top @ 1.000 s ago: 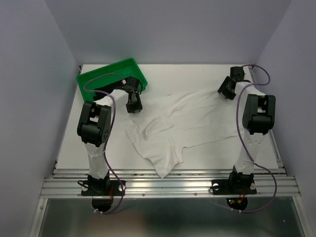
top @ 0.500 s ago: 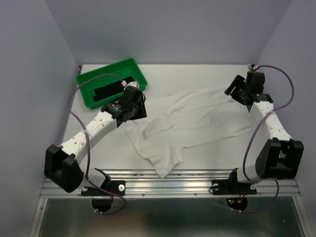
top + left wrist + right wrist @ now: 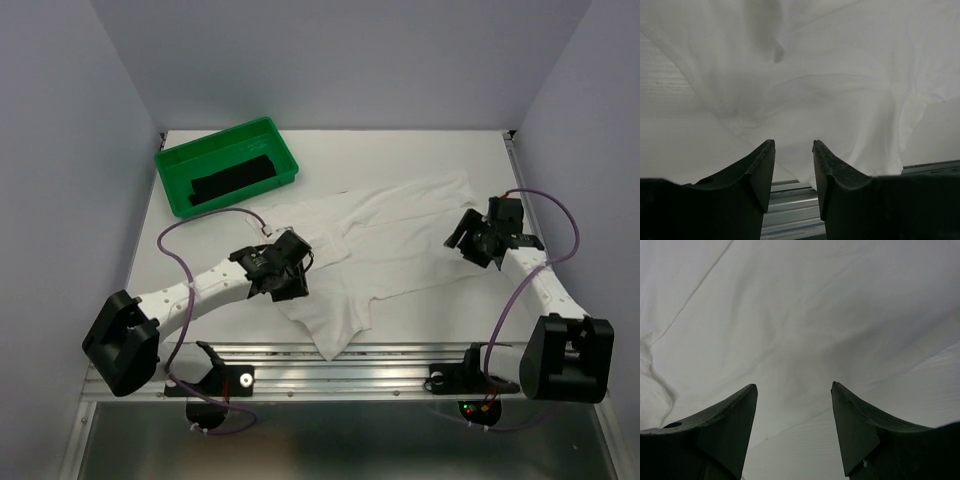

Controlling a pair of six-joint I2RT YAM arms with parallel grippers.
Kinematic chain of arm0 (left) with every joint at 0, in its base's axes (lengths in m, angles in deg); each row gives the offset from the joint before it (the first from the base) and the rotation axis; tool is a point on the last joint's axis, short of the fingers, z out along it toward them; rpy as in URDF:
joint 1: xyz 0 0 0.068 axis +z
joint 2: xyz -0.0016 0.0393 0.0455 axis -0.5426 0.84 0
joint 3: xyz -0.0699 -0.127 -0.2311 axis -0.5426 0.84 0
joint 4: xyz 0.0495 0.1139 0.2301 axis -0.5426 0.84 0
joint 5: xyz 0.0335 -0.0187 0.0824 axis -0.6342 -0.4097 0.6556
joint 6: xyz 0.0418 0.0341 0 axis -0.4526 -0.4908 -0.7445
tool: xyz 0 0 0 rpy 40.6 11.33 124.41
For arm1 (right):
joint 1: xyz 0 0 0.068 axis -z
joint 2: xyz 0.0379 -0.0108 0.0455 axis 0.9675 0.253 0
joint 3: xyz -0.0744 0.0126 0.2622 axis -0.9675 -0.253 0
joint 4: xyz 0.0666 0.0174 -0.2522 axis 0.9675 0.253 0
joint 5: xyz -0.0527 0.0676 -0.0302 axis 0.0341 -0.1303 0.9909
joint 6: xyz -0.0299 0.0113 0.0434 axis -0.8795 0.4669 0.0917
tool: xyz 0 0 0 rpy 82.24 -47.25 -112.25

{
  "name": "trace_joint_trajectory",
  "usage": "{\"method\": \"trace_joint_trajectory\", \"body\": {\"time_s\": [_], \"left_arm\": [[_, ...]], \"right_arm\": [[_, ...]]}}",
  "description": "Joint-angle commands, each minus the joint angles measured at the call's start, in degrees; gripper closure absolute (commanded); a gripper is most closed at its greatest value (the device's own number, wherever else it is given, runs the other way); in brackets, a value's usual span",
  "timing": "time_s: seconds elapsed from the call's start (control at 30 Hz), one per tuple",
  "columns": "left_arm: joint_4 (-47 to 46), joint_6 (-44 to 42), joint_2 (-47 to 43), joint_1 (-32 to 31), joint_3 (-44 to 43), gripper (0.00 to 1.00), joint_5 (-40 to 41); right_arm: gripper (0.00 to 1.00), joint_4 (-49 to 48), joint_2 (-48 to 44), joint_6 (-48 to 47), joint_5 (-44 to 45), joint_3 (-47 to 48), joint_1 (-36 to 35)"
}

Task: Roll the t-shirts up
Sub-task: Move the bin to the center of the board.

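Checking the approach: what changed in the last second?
Both arms swung nearer. The left gripper went from beside the green tray to over the white t-shirt, near-left part. The right gripper went from the far right to its right edge. Fingers open, nothing gripped. White shirt and black t-shirt in the tray unmoved.

Left arm [image 3: 200,290] drawn back from green tray [image 3: 172,163], now bent; left fingers [image 3: 757,175] moved from tray edge to white t-shirt [image 3: 400,240], near-left part. Right arm [image 3: 535,285] raised; right fingers [image 3: 735,415] drawn from far-right corner to shirt's right edge.
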Motion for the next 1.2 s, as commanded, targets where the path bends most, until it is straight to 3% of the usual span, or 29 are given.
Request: {"method": "trace_joint_trajectory", "body": {"time_s": [0.0, 0.23, 0.37, 0.8, 1.17], "left_arm": [[-1.85, 0.12, 4.23, 1.36, -3.85, 0.53, 5.36], [-2.99, -7.96, 6.87, 11.37, -10.35, 0.52, 5.82], [-4.92, -14.46, 11.6, 21.55, -15.1, 0.52, 3.36], [-1.68, -23.78, 36.83, 33.61, -39.79, 0.53, 5.55], [-0.53, -27.39, 46.68, 39.86, -47.89, 0.53, 6.34]], "right_arm": [[0.33, -2.55, 2.17, -0.39, -0.07, 1.45, 0.37], [0.33, -4.92, 6.31, 1.36, -0.06, 1.81, 0.37], [0.32, -5.89, 5.78, 2.33, -1.03, 1.8, 0.37], [0.32, -3.43, 2.89, 2.33, -1.74, 3.12, 0.37], [0.32, -1.06, 2.0, 1.63, -0.51, 4.35, 0.37]]}}
